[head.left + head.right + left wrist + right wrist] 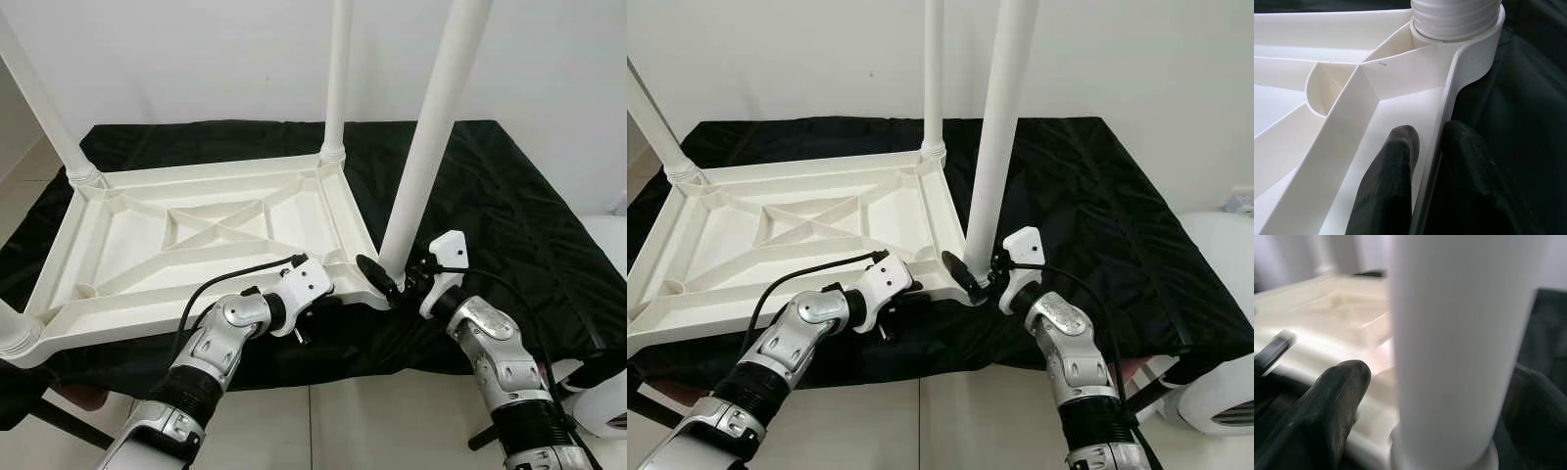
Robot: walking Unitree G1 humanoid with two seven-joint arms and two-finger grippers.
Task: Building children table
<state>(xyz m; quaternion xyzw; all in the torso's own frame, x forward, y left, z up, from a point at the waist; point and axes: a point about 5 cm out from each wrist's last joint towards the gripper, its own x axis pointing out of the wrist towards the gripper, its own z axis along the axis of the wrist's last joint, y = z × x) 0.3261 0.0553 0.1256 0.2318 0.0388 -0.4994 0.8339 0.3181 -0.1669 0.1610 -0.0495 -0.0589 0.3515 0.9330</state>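
From the head views, a white plastic table top (196, 235) lies upside down on a black cloth (490, 196), with white legs standing up at its corners; the right gripper (394, 282) is at the foot of the near right leg (431, 137), and the left gripper (906, 290) is at the top's near edge just beside that corner. In the left wrist view, the left gripper's fingers (1388, 181) pinch the rim of the table top, one inside and one outside, below the ribbed socket (1457, 17). In the right wrist view, the right gripper's fingers (1327, 411) stand open on both sides of the leg, close above its base.
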